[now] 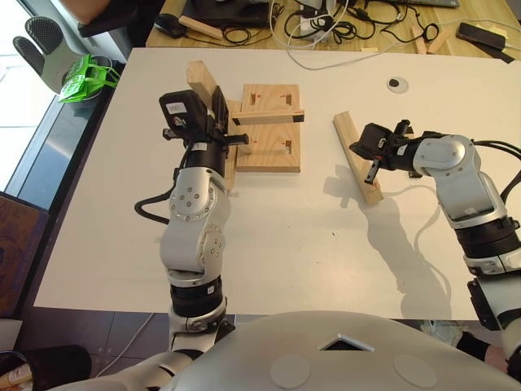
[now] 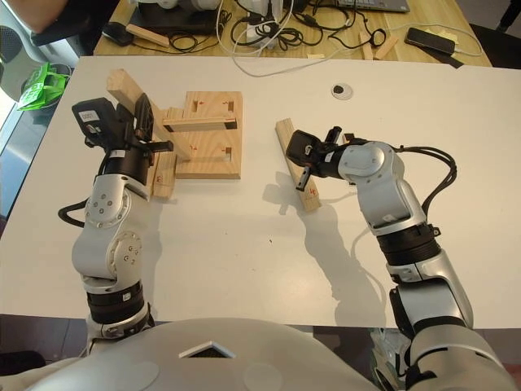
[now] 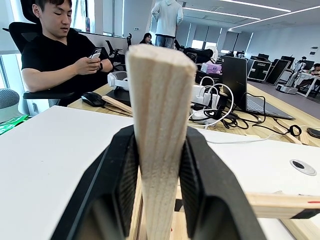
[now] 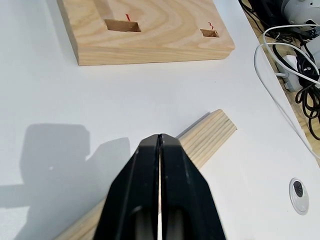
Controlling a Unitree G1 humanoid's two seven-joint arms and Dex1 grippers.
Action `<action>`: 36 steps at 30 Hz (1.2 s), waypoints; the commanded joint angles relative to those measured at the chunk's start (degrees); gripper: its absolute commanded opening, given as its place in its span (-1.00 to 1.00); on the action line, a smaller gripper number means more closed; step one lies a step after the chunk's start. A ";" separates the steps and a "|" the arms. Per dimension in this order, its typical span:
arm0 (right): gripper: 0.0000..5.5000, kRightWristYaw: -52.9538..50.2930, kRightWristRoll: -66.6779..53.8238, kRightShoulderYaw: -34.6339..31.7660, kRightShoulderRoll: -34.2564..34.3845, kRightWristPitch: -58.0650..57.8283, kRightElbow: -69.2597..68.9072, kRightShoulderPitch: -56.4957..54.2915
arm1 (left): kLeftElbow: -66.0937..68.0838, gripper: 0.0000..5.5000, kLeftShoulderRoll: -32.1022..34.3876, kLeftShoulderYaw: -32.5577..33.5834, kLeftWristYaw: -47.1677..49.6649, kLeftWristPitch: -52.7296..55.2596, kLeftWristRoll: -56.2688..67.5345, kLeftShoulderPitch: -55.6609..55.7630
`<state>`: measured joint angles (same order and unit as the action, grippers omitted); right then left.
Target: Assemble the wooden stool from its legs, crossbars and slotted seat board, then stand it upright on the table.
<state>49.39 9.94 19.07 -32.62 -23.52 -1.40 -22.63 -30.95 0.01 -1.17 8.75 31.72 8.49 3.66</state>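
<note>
Wood bits are spread over a white bench (image 1: 326, 244), so going from the left: a green bag (image 1: 85, 77) sits off the bench's far left corner, well away from the work. Next comes the left gripper (image 3: 160, 132), its fingers (image 3: 120, 170) squeezed tight on both faces of the held leg (image 3: 160, 90), which pokes out past the fingertips. It's parked just beside the left edge of the seat board (image 1: 273, 151). The left arm covers some more wooden pieces (image 1: 231, 171) there, so I can't count those.

One crossbar (image 1: 269, 118) with a black end sits raised above the seat board. The right wrist view shows two slots (image 4: 122, 25) up close.

Right of the board, apart from it, the loose leg (image 1: 358, 159) lies flat at a slant. The right gripper (image 4: 160, 137) hangs over its middle with the fingers pressed together, just a hairline seam between them and nothing in them. Can't tell if they touch the wood.

Count so far: one board, one crossbar, two legs for sure.

Further right is a round grommet (image 1: 396, 84). Cables (image 1: 326, 32) are piled along the desk behind, and the left wrist view catches a laptop (image 3: 240, 75) there too.
</note>
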 commanded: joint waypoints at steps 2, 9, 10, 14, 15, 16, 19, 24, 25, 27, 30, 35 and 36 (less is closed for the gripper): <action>-1.00 0.42 -0.25 0.93 -0.18 1.10 -0.74 1.49 | 0.58 -0.50 -0.78 -0.56 -0.94 -1.13 -0.42 -1.20; -1.00 0.24 -0.39 1.04 -0.07 1.36 -0.61 2.11 | -1.62 -0.16 -0.45 -2.28 -1.81 -5.75 -3.11 -0.23; -1.00 0.20 -0.40 1.01 -0.03 1.37 -0.60 2.15 | -1.85 -0.12 -0.31 -2.35 -1.89 -6.17 -3.62 -0.13; -1.00 0.13 -0.42 0.98 0.05 1.46 -0.55 2.20 | -3.45 -0.02 1.47 -2.41 -2.27 -7.48 -6.57 1.83; -1.00 0.09 -0.40 0.97 0.07 1.52 -0.53 2.19 | -4.41 -0.02 2.17 -2.09 -2.45 -7.56 -7.41 3.06; -1.00 -0.01 -0.40 0.88 0.03 1.48 -0.67 2.32 | -5.33 -0.02 2.97 -1.66 -2.64 -7.69 -8.29 4.56; -1.00 -0.41 -0.36 0.44 -0.18 1.37 -1.04 2.69 | -7.69 -0.02 7.73 4.08 -2.90 -6.07 -10.08 12.22; -1.00 -1.19 -0.41 -0.47 -0.57 0.54 -2.58 4.33 | -0.25 0.04 15.36 23.16 -6.05 1.82 -5.31 10.13; -1.00 -1.33 -0.44 -0.69 -0.62 0.29 -3.06 4.77 | 2.17 0.08 16.02 25.82 -7.55 3.21 -3.83 7.80; -1.00 -1.55 -0.54 -1.08 -0.64 -0.30 -4.10 5.61 | 7.71 0.19 17.84 28.88 -11.75 3.17 -2.34 0.88; -1.00 -1.82 -0.69 -1.27 -0.41 -0.89 -4.70 6.19 | 13.89 0.35 19.81 26.84 -18.01 4.48 -0.90 -5.63; -1.00 -1.90 -1.00 -1.23 0.00 -1.79 -5.82 6.75 | 16.56 0.44 23.71 16.80 -26.87 8.25 -0.49 -8.04; -1.00 -1.91 -1.07 -1.12 0.09 -1.90 -5.95 6.74 | 16.58 0.44 24.24 15.37 -28.04 8.64 -0.57 -8.48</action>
<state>47.85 9.38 18.42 -32.50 -24.60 -6.51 -16.10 -14.76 22.44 17.34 -16.72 38.84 7.57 -3.87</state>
